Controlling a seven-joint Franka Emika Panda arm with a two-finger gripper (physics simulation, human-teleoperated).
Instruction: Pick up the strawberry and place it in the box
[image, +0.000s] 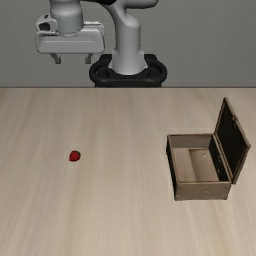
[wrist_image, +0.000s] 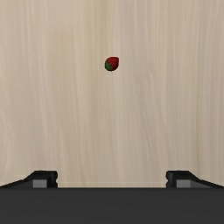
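Strawberry (wrist_image: 111, 63), green-capped in wrist view; open box (image: 203, 191) in exterior view; hand (wrist_image: 112, 178) spread apart.

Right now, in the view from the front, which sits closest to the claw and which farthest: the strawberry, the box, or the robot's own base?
From the open gripper:
1. The robot base, close by, toward the exterior view's right.
2. The strawberry, alone on the table, forward of the gripper.
3. The box, lid up, far over at the exterior view's right.

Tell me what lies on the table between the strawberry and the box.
Nothing: in the exterior view, the table between the strawberry and the box is bare wood.
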